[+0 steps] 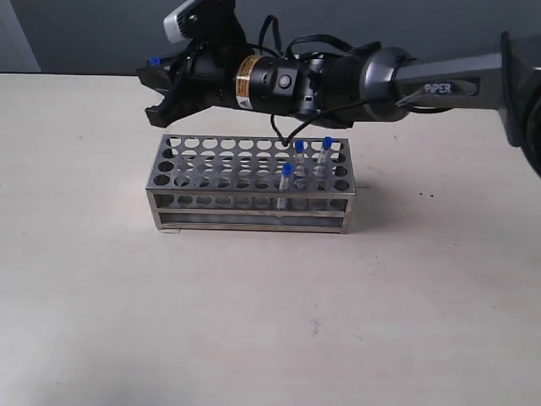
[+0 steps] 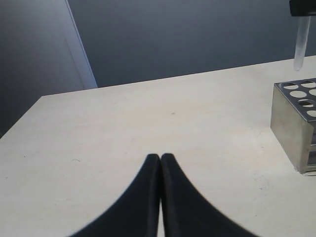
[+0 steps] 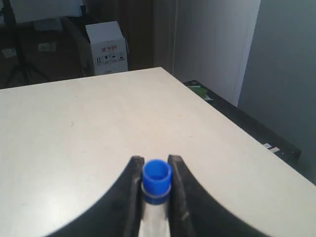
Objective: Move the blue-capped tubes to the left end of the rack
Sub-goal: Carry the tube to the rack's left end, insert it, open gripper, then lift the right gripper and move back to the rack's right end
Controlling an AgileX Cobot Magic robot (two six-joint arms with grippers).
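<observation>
Nearest the lens lies bare bench (image 1: pixel 254 338) — pale, matte, faintly speckled — with open room on every side of the rack (image 1: pixel 211 169), which stands at the centre of the exterior view. Three blue-capped tubes (image 1: pixel 286 176) stand upright in holes at the rack's three-o'clock end; the holes toward nine o'clock show open.

The right gripper (image 1: pixel 159 91) hangs above that nine-o'clock end, toward eleven o'clock from the rack's middle. Its fingers are pinched on the fourth tube (image 3: pixel 157 180) just under the blue cap. The tube's clear tip hangs in the air over the rack's corner, not touching it. The arm (image 1: pixel 439 85) reaches in from three o'clock along the rack's far side, and a black cable (image 1: pixel 283 127) loops down from it close to the caps of the standing tubes.

The left gripper (image 2: pixel 160 160) is out of the exterior view. Its own camera shows the fingers pressed together with nothing between them, low over bare bench and well apart from the rack's end wall.

A grey wall (image 1: pixel 84 34) rises behind the bench's far edge. The right wrist view shows a bench corner with dark floor past it — and a white box (image 3: pixel 106 47) standing off the bench.
</observation>
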